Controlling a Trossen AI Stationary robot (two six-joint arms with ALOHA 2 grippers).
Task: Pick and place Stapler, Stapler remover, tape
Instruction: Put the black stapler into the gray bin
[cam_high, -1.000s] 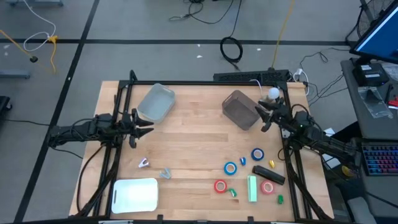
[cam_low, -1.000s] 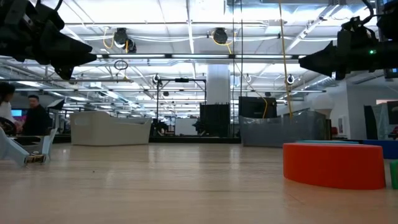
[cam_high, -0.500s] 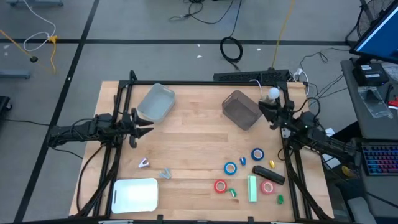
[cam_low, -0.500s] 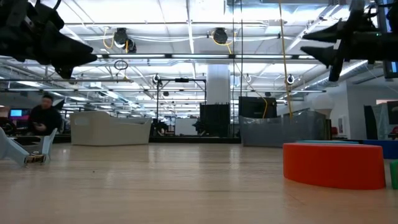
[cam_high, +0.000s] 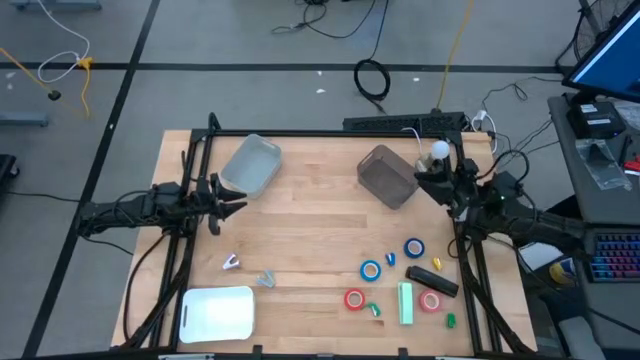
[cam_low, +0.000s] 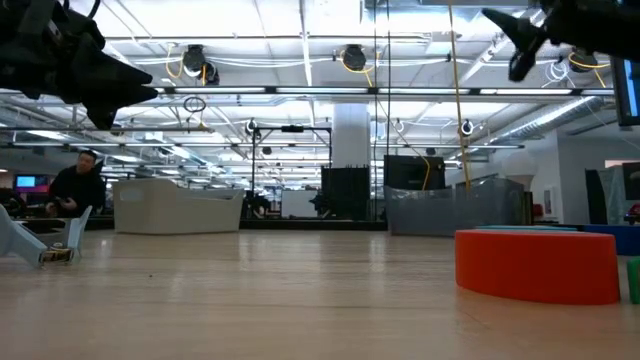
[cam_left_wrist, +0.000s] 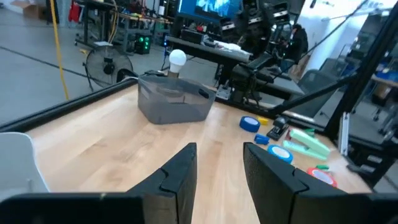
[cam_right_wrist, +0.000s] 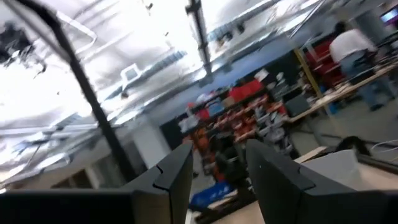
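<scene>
At the left edge of the pale wooden table (cam_high: 320, 215) the left gripper (cam_high: 238, 204) is held above the surface, its two dark fingers (cam_left_wrist: 180, 174) spread with a gap between them and nothing inside. Just beyond it a clear, rounded plastic bin (cam_high: 251, 165) lies tilted near the far left corner, and a white rectangular tray (cam_high: 217, 312) sits at the near left corner, presumably as a destination. Two small pale staple removers (cam_high: 231, 262) lie between them. Near the near right corner the task items are clustered, none yet moved: two blue tape rolls (cam_high: 371, 270), two red tape rolls (cam_high: 354, 299), a light green stapler (cam_high: 405, 303) and a black stapler (cam_high: 432, 279). A dark translucent bin (cam_high: 386, 176) stands toward the far right. Beside it the right gripper (cam_high: 427, 181) is raised at the right edge, fingers (cam_right_wrist: 174, 180) likewise parted and empty.
</scene>
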